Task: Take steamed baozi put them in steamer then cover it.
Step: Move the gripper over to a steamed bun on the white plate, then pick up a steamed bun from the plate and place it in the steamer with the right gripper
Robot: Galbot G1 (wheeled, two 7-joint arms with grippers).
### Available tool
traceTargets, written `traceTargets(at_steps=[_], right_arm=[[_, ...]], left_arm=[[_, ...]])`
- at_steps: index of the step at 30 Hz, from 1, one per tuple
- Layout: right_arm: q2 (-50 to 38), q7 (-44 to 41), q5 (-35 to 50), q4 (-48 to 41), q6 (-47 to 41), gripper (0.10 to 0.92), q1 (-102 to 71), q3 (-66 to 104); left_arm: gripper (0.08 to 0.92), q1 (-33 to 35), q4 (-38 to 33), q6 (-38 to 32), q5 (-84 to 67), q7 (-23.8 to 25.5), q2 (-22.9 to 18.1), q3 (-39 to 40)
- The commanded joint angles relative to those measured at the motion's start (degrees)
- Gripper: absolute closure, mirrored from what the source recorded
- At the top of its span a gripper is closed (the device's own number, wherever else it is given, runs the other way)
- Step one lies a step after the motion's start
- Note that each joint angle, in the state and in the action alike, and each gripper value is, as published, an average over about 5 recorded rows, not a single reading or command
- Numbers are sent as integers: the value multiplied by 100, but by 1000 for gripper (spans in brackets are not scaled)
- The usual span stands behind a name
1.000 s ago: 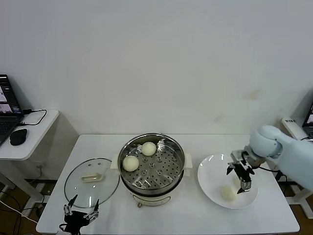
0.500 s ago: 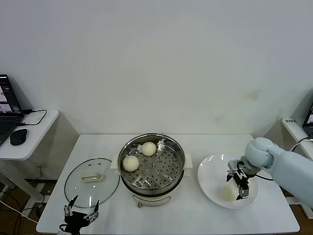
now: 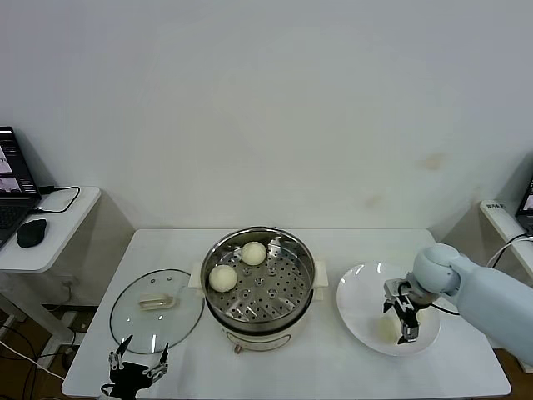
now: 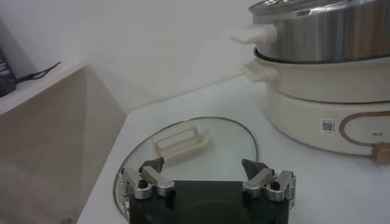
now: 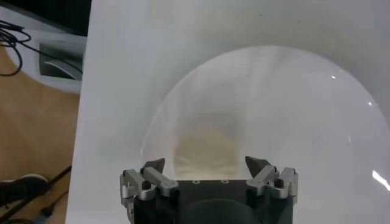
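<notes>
The steamer (image 3: pixel 291 312) stands mid-table, with two steamed baozi (image 3: pixel 253 252) (image 3: pixel 222 277) on its perforated tray. Another baozi (image 3: pixel 386 328) lies on the white plate (image 3: pixel 358 293) to the right. My right gripper (image 3: pixel 396 323) is open and low over that plate, its fingers straddling the bun. In the right wrist view the baozi (image 5: pixel 204 149) sits between the open fingertips of the right gripper (image 5: pixel 205 164), and I cannot tell whether they touch it. My left gripper (image 3: pixel 137 364) rests open near the front left edge, empty in the left wrist view (image 4: pixel 204 165).
The glass lid (image 3: pixel 156 300) (image 4: pixel 183 143) lies flat left of the steamer (image 4: pixel 329 30), just beyond the left gripper. A side table (image 3: pixel 58 225) with a laptop and a mouse (image 3: pixel 31 233) stands at far left. The plate (image 5: pixel 292 109) is near the table's right edge.
My right gripper has come down and slightly left over the plate, so its open fingers now flank the baozi there. The left arm, steamer and lid have not moved.
</notes>
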Motion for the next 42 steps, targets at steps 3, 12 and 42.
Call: traceTargets(at_steps=[3, 12, 42], right_arm=[[25, 169, -31, -24, -152, 203, -181, 143], [28, 309, -10, -39, -208, 203, -321, 270], [-143, 284, 211, 34, -246, 413, -315, 537]], left_arm=[[177, -14, 8, 1, 5, 11, -3, 21], [177, -18, 26, 0, 11, 9, -5, 43], [177, -15, 66, -24, 34, -28, -52, 143]])
